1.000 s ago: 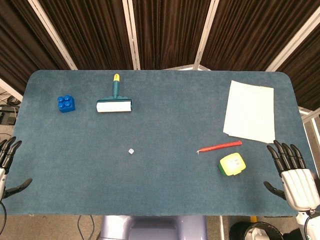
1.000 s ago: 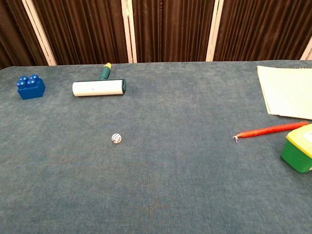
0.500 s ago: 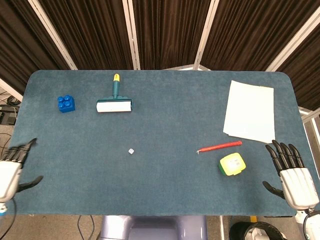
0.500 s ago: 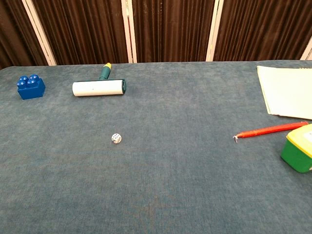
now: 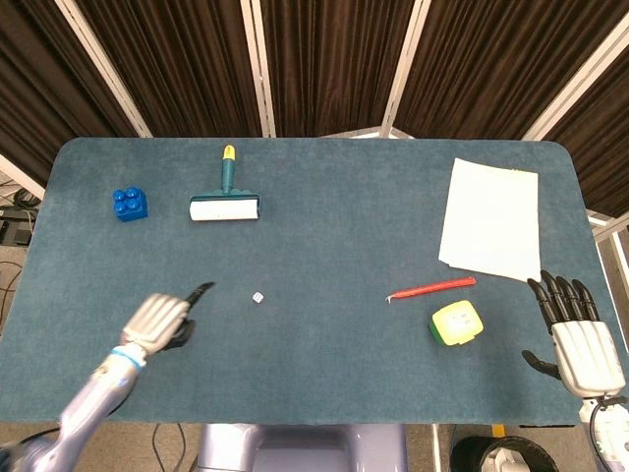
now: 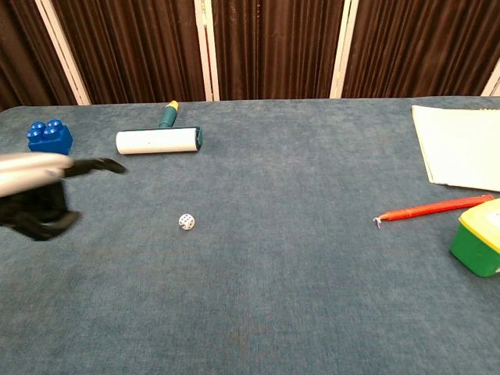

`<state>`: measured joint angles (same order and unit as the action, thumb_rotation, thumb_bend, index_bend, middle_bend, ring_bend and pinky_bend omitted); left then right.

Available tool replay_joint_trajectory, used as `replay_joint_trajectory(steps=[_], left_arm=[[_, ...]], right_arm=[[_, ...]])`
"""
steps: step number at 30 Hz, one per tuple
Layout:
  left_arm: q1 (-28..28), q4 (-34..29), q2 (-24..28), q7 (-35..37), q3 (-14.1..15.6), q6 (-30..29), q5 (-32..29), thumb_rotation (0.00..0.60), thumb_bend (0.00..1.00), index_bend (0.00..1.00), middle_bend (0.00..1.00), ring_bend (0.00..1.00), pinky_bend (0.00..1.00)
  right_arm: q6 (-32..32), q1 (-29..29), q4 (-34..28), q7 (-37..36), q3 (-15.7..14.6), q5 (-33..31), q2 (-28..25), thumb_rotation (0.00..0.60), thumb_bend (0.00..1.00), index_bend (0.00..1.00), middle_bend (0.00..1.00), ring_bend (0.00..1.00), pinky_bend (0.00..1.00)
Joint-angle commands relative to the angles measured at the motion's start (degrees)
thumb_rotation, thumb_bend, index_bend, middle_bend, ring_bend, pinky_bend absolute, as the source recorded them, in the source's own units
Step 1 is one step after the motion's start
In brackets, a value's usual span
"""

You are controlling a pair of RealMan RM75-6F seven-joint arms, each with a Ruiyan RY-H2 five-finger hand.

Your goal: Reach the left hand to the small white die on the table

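Observation:
The small white die (image 5: 257, 297) lies on the blue table (image 5: 324, 374), left of centre, and shows again as the die (image 6: 186, 222) in the chest view. My left hand (image 5: 162, 320) hovers over the table to the die's left, one finger stretched toward it, about a hand's length short, holding nothing. In the chest view the left hand (image 6: 39, 187) is blurred at the left edge. My right hand (image 5: 580, 339) hovers at the table's near right corner, fingers spread and empty.
A blue brick (image 5: 130, 204) and a lint roller (image 5: 225, 207) lie at the back left. White paper sheets (image 5: 491, 218) sit back right, with a red candle (image 5: 432, 289) and a yellow-green box (image 5: 456, 323) in front of them.
My left hand has swung in from the table's left edge onto the table, toward the die. The right hand has barely moved. The die stays put.

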<state>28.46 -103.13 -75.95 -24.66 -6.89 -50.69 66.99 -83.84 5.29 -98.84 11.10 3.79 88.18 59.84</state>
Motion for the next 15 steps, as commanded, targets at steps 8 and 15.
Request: replay_joint_trajectory(steps=[8, 15], left_arm=[[7.48, 5.41, -7.93, -4.62, -0.83, 3.8, -8.96, 0.6, 0.67, 0.04, 0.97, 0.91, 1.0], [9.45, 8.33, -10.72, -4.48, 0.19, 4.26, -11.48, 0.6, 0.67, 0.04, 0.97, 0.91, 1.0]], right_arm=[[1.1, 0.28, 1.0, -0.14, 0.62, -2.74, 0.25, 0.6, 0.0, 0.0, 0.0, 0.0, 0.0], [1.71, 0.55, 1.47, -0.42, 0.81, -3.73, 0.29, 0.6, 0.0, 0.0, 0.0, 0.0, 0.0]])
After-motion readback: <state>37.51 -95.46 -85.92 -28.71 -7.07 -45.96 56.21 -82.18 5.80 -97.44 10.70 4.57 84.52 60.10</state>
